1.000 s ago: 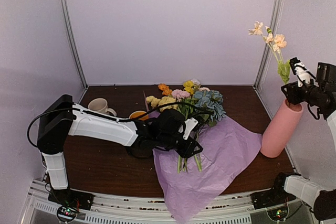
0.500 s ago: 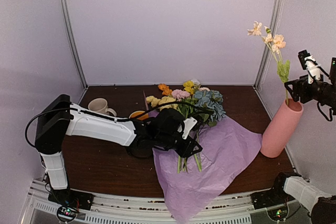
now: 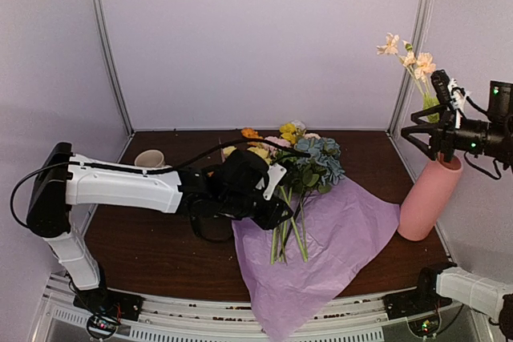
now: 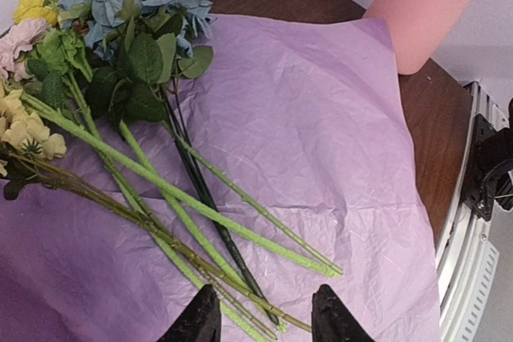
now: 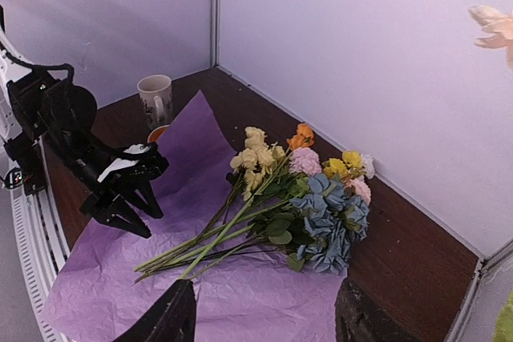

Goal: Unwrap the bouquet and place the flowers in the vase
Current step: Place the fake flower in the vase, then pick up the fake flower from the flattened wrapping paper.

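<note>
Plenty of bare tissue paper [image 3: 353, 226] right of the stems [image 4: 200, 206] for my left gripper [image 4: 264, 306] to slide through. Up right it's tight: peach flowers [image 3: 413, 62] poke out of the vase [image 3: 429, 198], just beside my right gripper [image 5: 263, 302]. Mug [image 3: 149, 158] sits back left, well clear.

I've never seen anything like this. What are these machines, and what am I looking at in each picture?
Two robot arms, each ending in two black fingers. The wide picture looks down from above; the others come from a camera on each wrist. On the brown table lies lilac tissue paper bearing loose long-stemmed artificial flowers. The left fingers stand open over the stem ends. The right fingers, open and empty, hang near the tall pink vase, which holds a peach-flowered stem.
</note>
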You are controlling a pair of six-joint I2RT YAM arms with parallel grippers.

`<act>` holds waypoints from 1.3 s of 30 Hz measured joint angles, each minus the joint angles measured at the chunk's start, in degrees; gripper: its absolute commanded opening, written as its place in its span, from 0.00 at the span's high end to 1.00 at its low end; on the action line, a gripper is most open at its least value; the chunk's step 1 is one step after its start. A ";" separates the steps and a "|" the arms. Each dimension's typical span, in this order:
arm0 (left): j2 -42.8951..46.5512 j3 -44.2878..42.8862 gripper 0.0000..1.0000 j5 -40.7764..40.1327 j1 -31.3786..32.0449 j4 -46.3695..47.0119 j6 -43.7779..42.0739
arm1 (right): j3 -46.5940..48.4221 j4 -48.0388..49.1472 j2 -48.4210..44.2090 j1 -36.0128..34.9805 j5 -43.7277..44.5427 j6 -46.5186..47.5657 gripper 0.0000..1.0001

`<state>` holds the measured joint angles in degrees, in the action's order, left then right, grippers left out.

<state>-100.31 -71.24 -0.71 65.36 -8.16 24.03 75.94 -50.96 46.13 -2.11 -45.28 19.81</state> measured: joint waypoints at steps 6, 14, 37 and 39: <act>0.74 -0.76 0.61 -7.50 -0.17 -6.80 3.74 | -6.36 3.61 4.28 -19.76 5.40 2.12 0.43; -0.04 -4.31 0.63 -12.26 -1.97 -13.68 12.44 | -23.61 16.63 10.27 -28.70 9.90 -0.55 0.43; -17.03 -14.43 0.61 -5.73 -8.39 -14.60 28.00 | -33.53 29.31 13.11 -28.79 17.07 2.67 0.41; -18.03 -15.10 0.61 -5.60 -8.72 -14.25 28.63 | -33.53 29.33 13.11 -28.79 17.22 2.78 0.41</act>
<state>-118.34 -86.35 -6.31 56.64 -22.41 52.66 42.41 -21.63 59.24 -30.89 -28.05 22.59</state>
